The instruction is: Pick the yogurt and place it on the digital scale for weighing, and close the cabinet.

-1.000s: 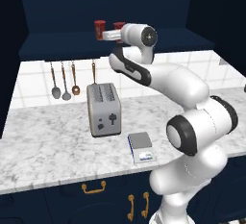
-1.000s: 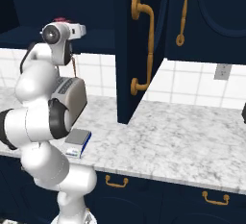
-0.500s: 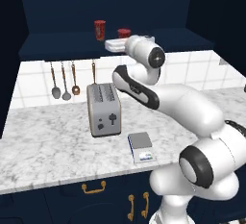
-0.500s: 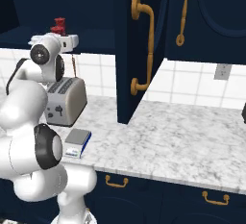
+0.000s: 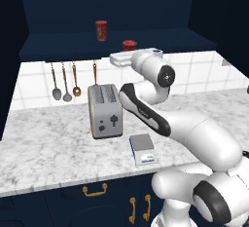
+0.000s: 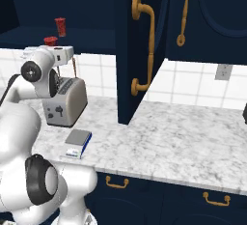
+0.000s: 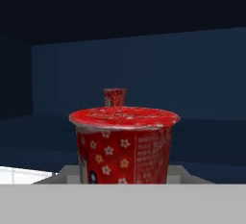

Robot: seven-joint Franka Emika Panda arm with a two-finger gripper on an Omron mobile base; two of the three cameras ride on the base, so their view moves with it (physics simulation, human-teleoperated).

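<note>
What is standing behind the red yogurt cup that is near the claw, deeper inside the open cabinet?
A second, near-identical red cup stands behind the yogurt, on the dark cabinet shelf. Its lower part is covered by the yogurt's lid.

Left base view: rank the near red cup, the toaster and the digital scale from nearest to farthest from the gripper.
1. Near red cup: in the gripper, at the cabinet shelf's front edge; the jaws are shut on it.
2. Toaster: on the counter below the gripper, against the tiled wall side.
3. Digital scale: farthest, near the counter's front edge, right of the toaster.
</note>
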